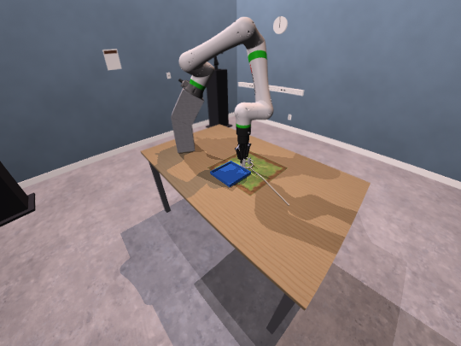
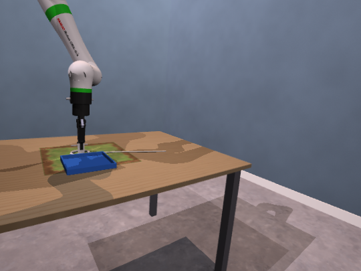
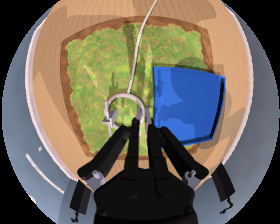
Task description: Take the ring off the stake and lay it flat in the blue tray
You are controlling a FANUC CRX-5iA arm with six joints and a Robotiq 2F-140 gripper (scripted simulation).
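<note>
The thin grey ring (image 3: 125, 110) lies low over the green mat (image 3: 100, 78), just left of the blue tray (image 3: 188, 112). A long thin grey stake (image 3: 143, 35) runs from the ring away across the table; it also shows in the top view (image 1: 270, 186) and the exterior view (image 2: 137, 151). My gripper (image 3: 142, 113) points straight down and is shut on the near right rim of the ring. In the top view the gripper (image 1: 244, 161) stands at the tray's (image 1: 230, 173) far right edge. In the exterior view the gripper (image 2: 81, 146) is just behind the tray (image 2: 88, 162), whose floor is empty.
The green mat (image 1: 261, 172) with a brown border lies on the wooden table (image 1: 273, 216), and the tray rests on its left part. The arm's grey base block (image 1: 184, 124) stands at the table's far left end.
</note>
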